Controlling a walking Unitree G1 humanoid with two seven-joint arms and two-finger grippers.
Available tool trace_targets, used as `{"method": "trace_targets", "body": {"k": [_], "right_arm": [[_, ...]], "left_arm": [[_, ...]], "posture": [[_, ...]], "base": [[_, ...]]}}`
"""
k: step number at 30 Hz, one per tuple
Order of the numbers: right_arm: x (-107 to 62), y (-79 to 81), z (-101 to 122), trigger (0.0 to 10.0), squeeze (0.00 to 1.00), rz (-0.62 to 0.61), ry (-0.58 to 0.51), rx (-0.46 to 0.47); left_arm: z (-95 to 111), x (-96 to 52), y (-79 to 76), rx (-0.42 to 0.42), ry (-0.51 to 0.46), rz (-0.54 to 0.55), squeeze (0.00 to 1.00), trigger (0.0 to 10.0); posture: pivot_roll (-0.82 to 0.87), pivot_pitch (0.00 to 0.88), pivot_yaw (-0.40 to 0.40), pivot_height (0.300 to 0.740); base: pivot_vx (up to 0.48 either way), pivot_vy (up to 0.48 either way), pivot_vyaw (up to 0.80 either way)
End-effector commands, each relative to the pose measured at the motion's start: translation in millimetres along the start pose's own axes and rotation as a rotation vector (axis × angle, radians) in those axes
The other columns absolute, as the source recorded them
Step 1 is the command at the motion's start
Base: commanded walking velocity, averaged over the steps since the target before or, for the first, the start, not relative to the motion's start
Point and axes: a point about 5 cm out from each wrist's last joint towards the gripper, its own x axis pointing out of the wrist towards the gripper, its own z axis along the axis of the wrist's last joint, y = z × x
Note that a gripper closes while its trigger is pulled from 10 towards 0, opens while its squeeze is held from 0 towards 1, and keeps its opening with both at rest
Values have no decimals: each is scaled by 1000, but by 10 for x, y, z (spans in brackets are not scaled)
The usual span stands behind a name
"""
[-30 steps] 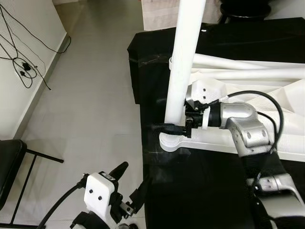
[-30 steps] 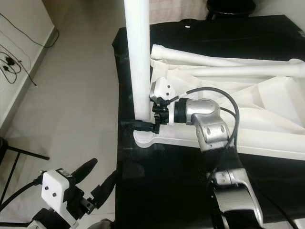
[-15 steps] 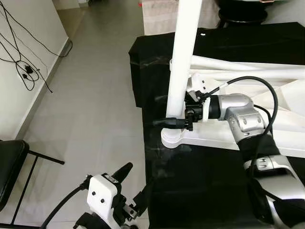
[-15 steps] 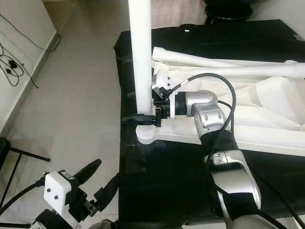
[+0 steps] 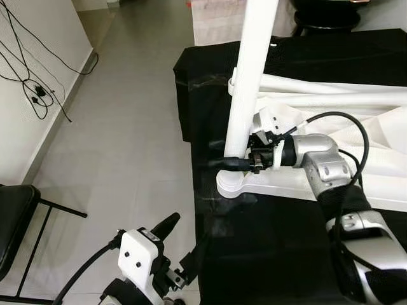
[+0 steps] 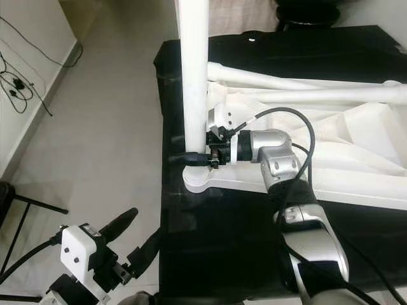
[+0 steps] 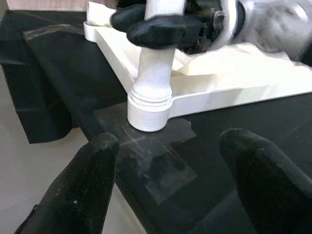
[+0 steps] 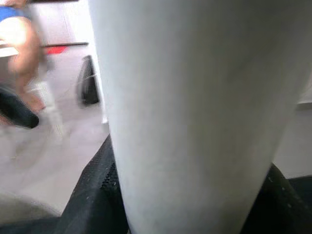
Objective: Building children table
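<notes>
- Left eye view: right gripper at frame centre, fingers pinching the base of the upright white table leg. Leg stands in the round corner socket of the white tabletop, which lies flat on the black cloth. Left gripper hangs at the lower left over the grey floor, fingers spread, holding nothing. Cables against the wall at the upper left, black chair at the left edge.
- Right eye view: same scene; two loose legs lie across the tabletop in the upper right.
- Left wrist view: close look at the joint. Leg sits in the threaded collar, clear tape stuck on the cloth below it. Right gripper's fingers wrap the leg at the top.
- Right wrist view: leg up close; black fingers touch both sides of it at the bottom. Blurred room behind at the upper left.
</notes>
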Motion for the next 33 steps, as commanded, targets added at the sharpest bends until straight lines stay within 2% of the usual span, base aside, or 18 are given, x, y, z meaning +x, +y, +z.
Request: {"method": "trace_targets", "body": {"k": [1,2,3,5,6,7,8,9,10,11,12,13,19,20,26,27,30,33], "right_arm": [[-24,107,-117,0,0,-37,15,53],[-24,107,-117,0,0,-37,15,53],[-34,143,-125,0,0,-149,19,75],[9,213,-204,0,0,-532,69,84],[9,213,-204,0,0,-532,69,84],[-33,314,-280,0,0,-812,130,99],[-33,314,-280,0,0,-812,130,99],[11,576,-366,0,0,-913,168,100],[35,755,-393,0,0,-955,183,104],[35,755,-393,0,0,-955,183,104],[75,841,-420,0,0,-953,188,114],[127,840,-426,0,0,-916,177,114],[203,747,-395,0,0,-897,160,114],[218,758,-369,10000,0,-900,170,119],[288,770,-245,10000,0,-842,134,146],[317,739,-173,10000,1000,-777,85,149],[345,695,-88,10000,1000,-691,32,144],[339,545,141,10000,1000,-355,-56,62]], "left_arm": [[-37,-19,-1,-16,12,-6,0,10000],[-37,-19,-1,-16,12,-6,0,10000],[-36,-20,3,-15,11,-4,0,10000],[-36,-28,11,-13,10,2,0,10000],[-36,-28,11,-13,10,2,0,10000],[-34,-33,20,-12,9,6,0,10000],[-34,-33,20,-12,9,6,0,10000],[-30,-29,32,-9,6,12,0,10000],[-27,-25,41,-8,3,16,0,10000],[-27,-25,41,-8,3,16,0,10000],[-28,-24,49,-5,1,22,0,10000],[-34,-19,51,-3,0,24,0,10000],[-41,-13,62,1,-2,29,0,10000],[-40,-13,68,3,-4,34,0,10000],[-36,-8,80,3,-8,39,0,10000],[-34,-5,81,3,-9,39,0,10000],[-34,-2,83,3,-11,40,0,10000],[-35,11,88,4,-16,48,0,10000]], "posture": [[-8,200,48,740],[-8,200,48,740],[-10,199,47,740],[-11,199,40,740],[-11,199,40,740],[-20,203,40,740],[-20,203,40,740],[-17,203,48,740],[-17,203,48,740],[-17,203,48,740],[-24,195,52,740],[-11,183,47,740],[-14,181,48,740],[-12,182,48,740],[-18,179,46,740],[-17,178,45,740],[-17,178,45,740],[-11,177,43,740]], "base": [[0,0,0],[0,0,0],[0,0,0],[0,0,0],[0,0,0],[0,0,0],[0,0,0],[0,0,0],[0,0,0],[0,0,0],[0,0,0],[0,0,0],[0,0,0],[0,0,0],[0,0,0],[0,0,0],[0,0,0],[0,0,0]]}}
